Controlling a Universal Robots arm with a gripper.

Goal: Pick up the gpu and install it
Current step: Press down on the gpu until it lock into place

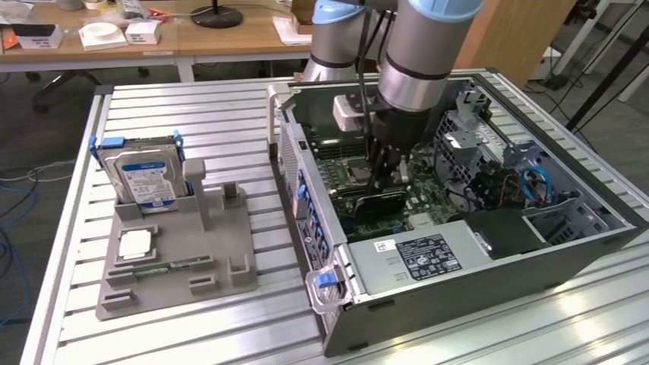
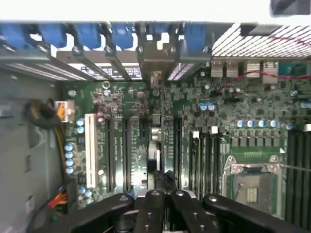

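We have the gpu (image 1: 378,199) edge-on below our hand (image 1: 388,176), which is shut and empty, inside the open computer case (image 1: 568,251). The card stands directly below us, in a motherboard (image 2: 194,126) slot.

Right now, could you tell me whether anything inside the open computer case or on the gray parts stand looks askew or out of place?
Nothing stands out. The gripper is shut and empty just above the gpu, which stands on edge over the motherboard inside the case. On the gray stand, the hard drive sits upright in its holder.
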